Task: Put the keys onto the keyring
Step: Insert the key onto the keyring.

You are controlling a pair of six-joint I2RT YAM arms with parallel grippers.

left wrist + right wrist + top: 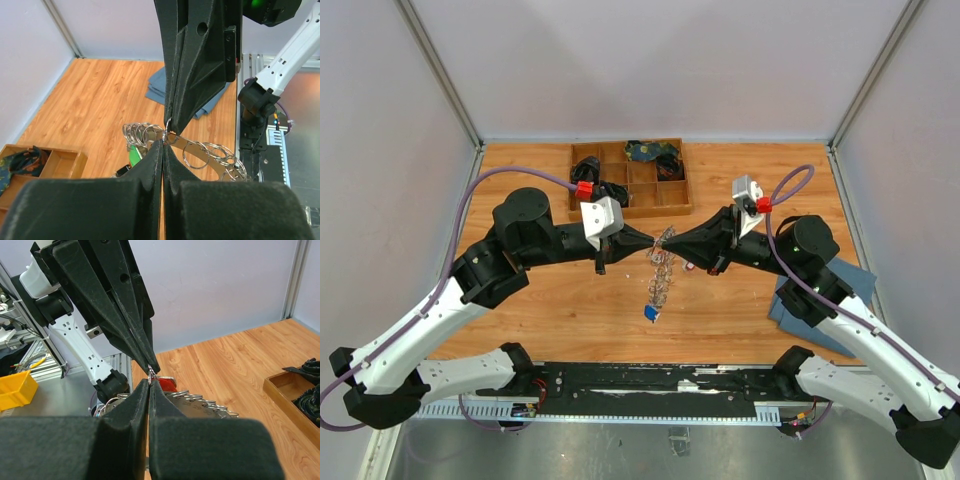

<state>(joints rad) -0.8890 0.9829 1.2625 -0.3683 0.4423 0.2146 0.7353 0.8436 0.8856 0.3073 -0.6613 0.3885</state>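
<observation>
The keyring (663, 262), a grey bunch of metal rings on a curved band, hangs between both grippers above the table's middle. A blue-headed key (649, 313) dangles at its low end. My left gripper (649, 246) is shut on a thin wire loop of the keyring (200, 152), at its fingertips (163, 140). My right gripper (672, 243) meets it tip to tip and is shut on the same loop (150, 376). A green key head (134, 156) shows under the rings in the left wrist view. A red key head (167, 385) shows behind my right fingertips. A black key head shows beside the green one.
A wooden compartment tray (630, 207) with dark items stands at the back centre; it also shows in the left wrist view (60, 161) and the right wrist view (285, 390). A blue cloth (798, 308) lies under the right arm, also seen in the left wrist view (159, 90).
</observation>
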